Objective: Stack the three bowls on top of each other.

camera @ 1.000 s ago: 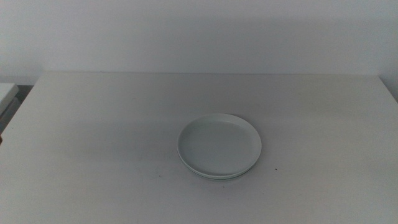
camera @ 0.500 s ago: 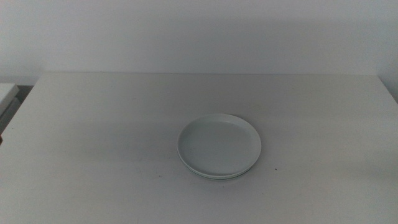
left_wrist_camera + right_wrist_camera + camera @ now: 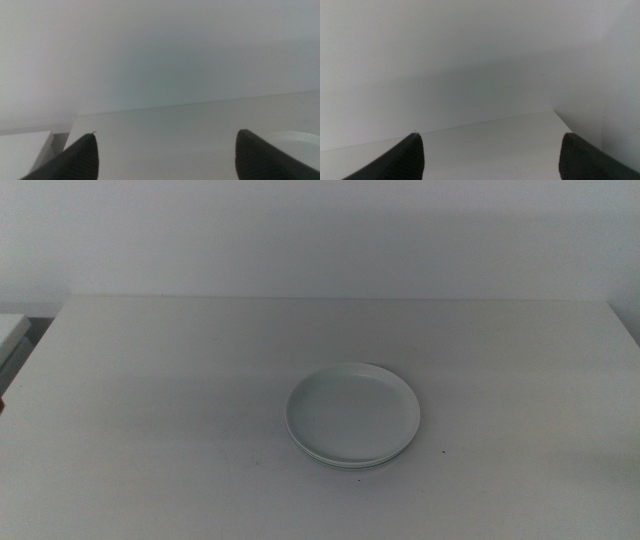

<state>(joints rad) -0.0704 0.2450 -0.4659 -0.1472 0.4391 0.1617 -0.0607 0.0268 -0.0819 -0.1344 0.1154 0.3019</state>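
My left fingers [image 3: 165, 152] and right fingers [image 3: 490, 152] stood wide apart holding nothing, while the stacked bowls [image 3: 352, 415] rested on the table [image 3: 150, 400], well away from my left fingers.

The only obstacle on the tabletop [image 3: 150, 400] was the low stack of bowls [image 3: 352, 416], slightly right of centre and toward the near edge. Bare surface lay on every side of it, widest to the left and behind, up to the wall [image 3: 320, 230]. Both claws were held wide apart, left claw [image 3: 165, 155] high up with the bowls well beyond its jaws, right claw [image 3: 490, 155] over bare tabletop.
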